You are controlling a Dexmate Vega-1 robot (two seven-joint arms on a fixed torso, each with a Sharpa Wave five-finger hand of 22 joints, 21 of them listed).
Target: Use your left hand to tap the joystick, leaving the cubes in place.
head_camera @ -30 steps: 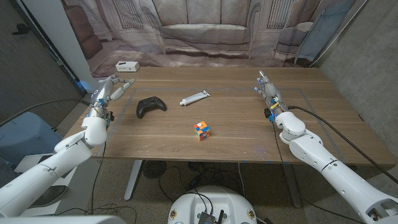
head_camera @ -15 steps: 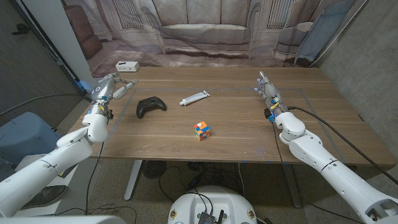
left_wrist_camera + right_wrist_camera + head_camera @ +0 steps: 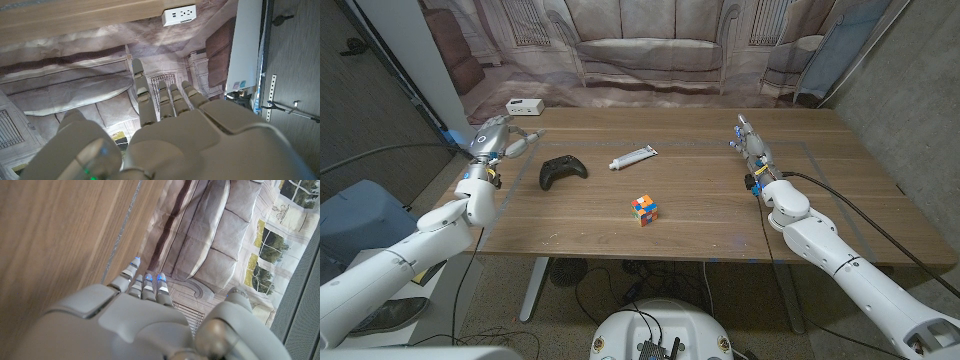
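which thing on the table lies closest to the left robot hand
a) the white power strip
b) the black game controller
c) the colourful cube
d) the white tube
b, in the head view the black game controller sits just beside the left robot hand, while the white power strip, white tube and colourful cube all lie farther off.

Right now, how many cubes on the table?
1. The puzzle cube sits near the table's middle, toward the front edge, right of the black joystick and in front of the white tube. No other cube shows; nothing on the table could hide one.
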